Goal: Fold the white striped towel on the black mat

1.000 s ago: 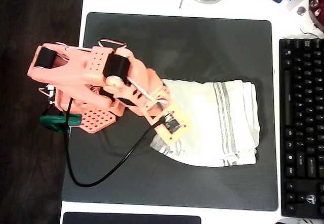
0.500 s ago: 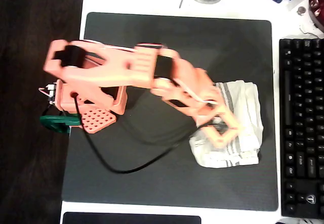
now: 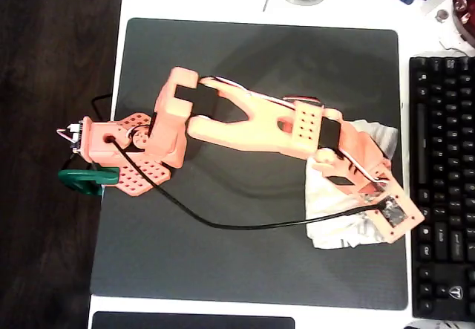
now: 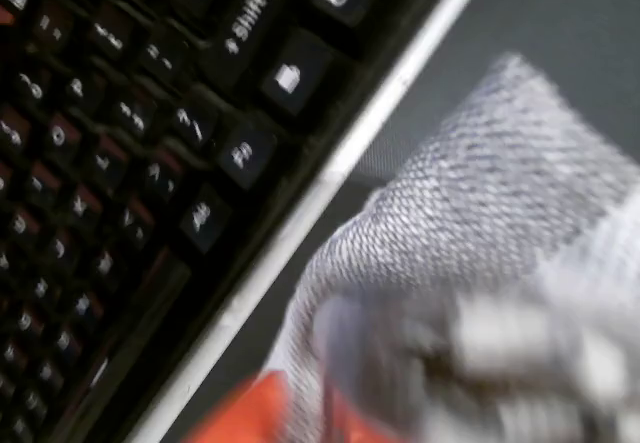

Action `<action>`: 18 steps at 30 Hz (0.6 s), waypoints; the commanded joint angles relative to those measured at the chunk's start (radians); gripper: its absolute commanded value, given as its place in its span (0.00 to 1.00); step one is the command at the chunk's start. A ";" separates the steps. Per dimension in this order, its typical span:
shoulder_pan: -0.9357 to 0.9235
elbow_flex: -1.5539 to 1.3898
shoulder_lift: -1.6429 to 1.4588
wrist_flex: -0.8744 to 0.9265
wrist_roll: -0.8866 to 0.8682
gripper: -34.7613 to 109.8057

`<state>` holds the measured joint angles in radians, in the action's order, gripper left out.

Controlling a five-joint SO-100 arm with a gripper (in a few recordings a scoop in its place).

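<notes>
I see the arm [image 3: 252, 121] stretched over the mat [image 3: 223, 54], its gripper [image 3: 390, 214] above the bunched towel [image 3: 334, 225] beside the keyboard [image 3: 441, 158]. I cannot tell if the pincer is open or closed.

towel [image 3: 338, 217] partly under arm [image 3: 297, 128]

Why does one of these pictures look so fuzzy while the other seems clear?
The wrist view is smeared and soft: the white striped towel and keyboard keys look streaked. The overhead view is sharper and evenly lit, with the arm's faint shadow on the black mat.
</notes>
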<state>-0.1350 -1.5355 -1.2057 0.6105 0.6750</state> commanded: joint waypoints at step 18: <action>0.089 -0.276 -0.457 -0.009 0.405 0.45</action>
<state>-0.0721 -1.8254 -1.6199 0.6121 1.0354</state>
